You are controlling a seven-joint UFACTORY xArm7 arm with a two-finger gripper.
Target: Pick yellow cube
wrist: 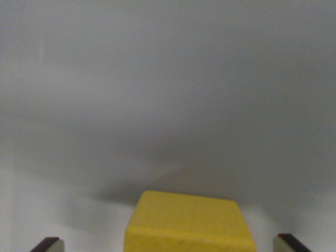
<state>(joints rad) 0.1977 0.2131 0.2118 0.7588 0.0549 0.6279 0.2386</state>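
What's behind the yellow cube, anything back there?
Behind the yellow cube only a plain grey-white surface shows, with a soft shadow at the cube's far edge. No other object is visible. What lies under the cube is covered.

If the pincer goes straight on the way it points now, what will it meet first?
Most likely the yellow cube: it sits between the two fingertips of the open pincer, with gaps on both sides. Beyond it only the plain grey surface shows. Depth is hard to judge.
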